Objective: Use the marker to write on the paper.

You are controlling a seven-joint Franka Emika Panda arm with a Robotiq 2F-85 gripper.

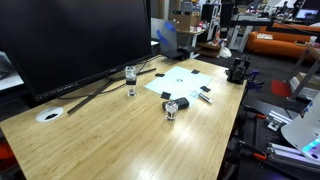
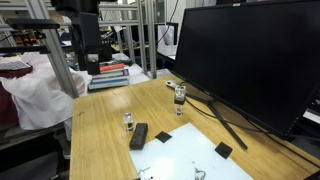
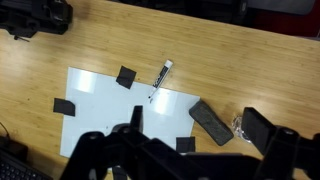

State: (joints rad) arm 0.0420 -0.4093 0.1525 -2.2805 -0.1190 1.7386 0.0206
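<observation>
The table (image 1: 110, 140) is of light wood with a visible grain, and a large dark monitor (image 1: 70, 35) stands along its one side on a stand with thin legs. Around it the room looks like a laboratory, with metal frames, shelves and much equipment in the background of both exterior views. A small round white disc (image 1: 48, 115) lies on the wood near the monitor, and two small glass jars (image 1: 131, 78) stand on the table, well apart from each other. The paper (image 3: 110, 110) lies flat on the table, with small black pieces (image 3: 125, 77) along the middles of its edges. The marker (image 3: 164, 70), white with a dark end, lies slanted across one edge of the paper, partly on the sheet. A black block (image 3: 210, 120) lies on the wood just beside the paper. In the wrist view the gripper (image 3: 195, 128) hangs above the table with its jaws fully apart and nothing between them. The paper is below it, more under one finger, and the marker lies beyond the fingertips, not touched.
</observation>
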